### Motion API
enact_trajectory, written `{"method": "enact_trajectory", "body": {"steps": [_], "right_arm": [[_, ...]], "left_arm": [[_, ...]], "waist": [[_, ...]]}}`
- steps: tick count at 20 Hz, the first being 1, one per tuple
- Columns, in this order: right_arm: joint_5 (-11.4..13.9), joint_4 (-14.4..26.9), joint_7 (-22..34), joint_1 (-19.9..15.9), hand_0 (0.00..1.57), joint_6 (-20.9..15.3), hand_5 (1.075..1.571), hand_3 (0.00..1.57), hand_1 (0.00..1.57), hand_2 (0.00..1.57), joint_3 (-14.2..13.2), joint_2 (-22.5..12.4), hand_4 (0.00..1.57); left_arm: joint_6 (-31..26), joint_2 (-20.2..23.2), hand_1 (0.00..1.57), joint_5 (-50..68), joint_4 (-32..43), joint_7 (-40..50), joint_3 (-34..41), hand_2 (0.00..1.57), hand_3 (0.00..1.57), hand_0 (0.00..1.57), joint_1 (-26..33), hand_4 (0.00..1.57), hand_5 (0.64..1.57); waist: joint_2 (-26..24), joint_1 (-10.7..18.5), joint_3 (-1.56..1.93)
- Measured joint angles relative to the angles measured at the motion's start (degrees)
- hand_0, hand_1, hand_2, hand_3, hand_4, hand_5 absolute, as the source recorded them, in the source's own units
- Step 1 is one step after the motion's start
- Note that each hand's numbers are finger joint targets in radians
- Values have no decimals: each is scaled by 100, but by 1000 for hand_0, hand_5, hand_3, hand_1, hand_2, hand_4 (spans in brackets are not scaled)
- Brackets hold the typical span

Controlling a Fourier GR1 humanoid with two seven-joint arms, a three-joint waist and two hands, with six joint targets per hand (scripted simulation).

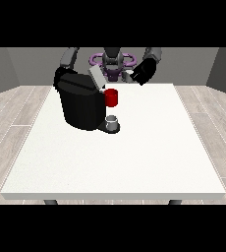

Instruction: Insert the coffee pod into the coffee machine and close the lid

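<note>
The black coffee machine (80,106) stands on the white table (134,157), left of the middle. Its grey lid (96,77) is tilted up and open. A red pod holder (111,97) juts from the machine's front, with a grey cup (113,121) on the base below it. The hand at the view's right (144,72) is raised above the table's far edge, to the right of the lid. A small pale coffee pod (128,75) sits at its fingertips. The hand at the view's left (60,77) is mostly hidden behind the machine's top left corner.
The robot's torso (112,61) with purple parts stands behind the far edge. The table's front half and right side are bare white surface. Grey plank floor surrounds the table.
</note>
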Motion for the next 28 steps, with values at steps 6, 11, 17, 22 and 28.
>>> {"method": "enact_trajectory", "body": {"steps": [6, 11, 17, 22, 28], "right_arm": [[-132, 19, -140, -41, 0, 209, 1571, 0, 0, 0, -99, -127, 213], [-213, -90, -152, -211, 0, 311, 1571, 0, 0, 0, -136, -194, 257], [-230, -217, -373, -455, 0, 515, 1571, 0, 0, 0, -43, -207, 0], [-253, -163, -400, -702, 0, 686, 1571, 0, 0, 0, 16, -222, 165], [-266, 48, -717, -834, 0, 965, 1571, 0, 0, 0, -13, -361, 267]], "left_arm": [[-96, -85, 1459, 236, -146, 338, 258, 1448, 1335, 1459, -463, 615, 1571], [-24, 10, 1354, 301, -58, 534, 458, 1410, 1351, 1354, -864, 602, 1571], [94, 344, 1388, 414, 184, 573, 807, 1442, 1356, 1388, -1388, 629, 1571], [143, 454, 1506, 486, 314, 676, 947, 1501, 1431, 1506, -1736, 604, 1571], [189, 608, 1451, 585, 428, 740, 1106, 1483, 1390, 1451, -2033, 609, 1571]], "waist": [[160, -113, 0], [465, -295, 0], [1073, -567, 1], [1278, -594, 0], [1589, -672, 1]]}}
